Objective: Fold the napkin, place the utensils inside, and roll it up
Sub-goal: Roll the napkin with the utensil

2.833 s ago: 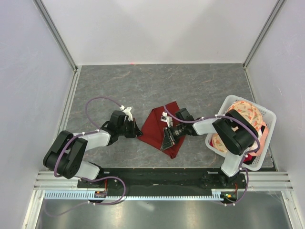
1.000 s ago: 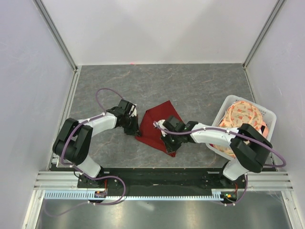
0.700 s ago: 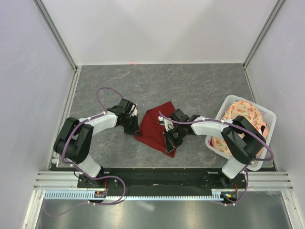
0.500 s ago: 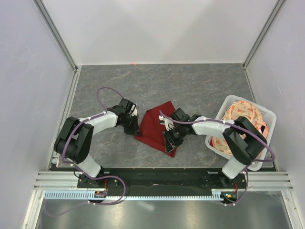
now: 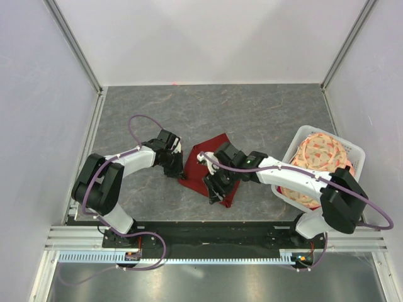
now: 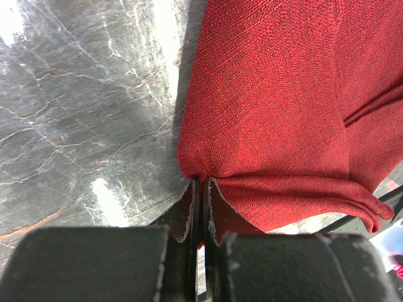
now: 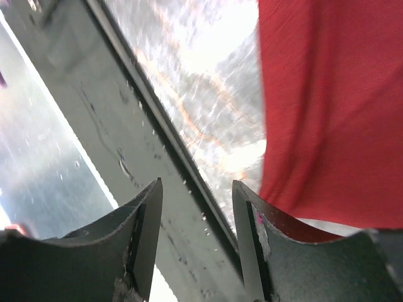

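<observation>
The dark red napkin [image 5: 211, 151] lies crumpled on the grey table between the arms. My left gripper [image 5: 179, 170] is shut on its left corner; the left wrist view shows the jaws [image 6: 200, 184] pinching a fold of the cloth [image 6: 283, 107]. My right gripper [image 5: 213, 192] is open and empty, low over the napkin's near end. In the right wrist view its gap [image 7: 197, 192] faces the table's front edge, with the napkin [image 7: 334, 113] to the right of its right finger. The spoon is not in view.
A white basket [image 5: 354, 154] stands at the right, holding the peach floral cloth [image 5: 318, 154]. The black rail [image 5: 201, 229] runs along the table's near edge, also in the right wrist view [image 7: 170, 157]. White walls enclose the table.
My right gripper has swung left and toward the near edge across the napkin, and its wrist has turned. My left gripper has stayed pinched on the napkin's left corner.
</observation>
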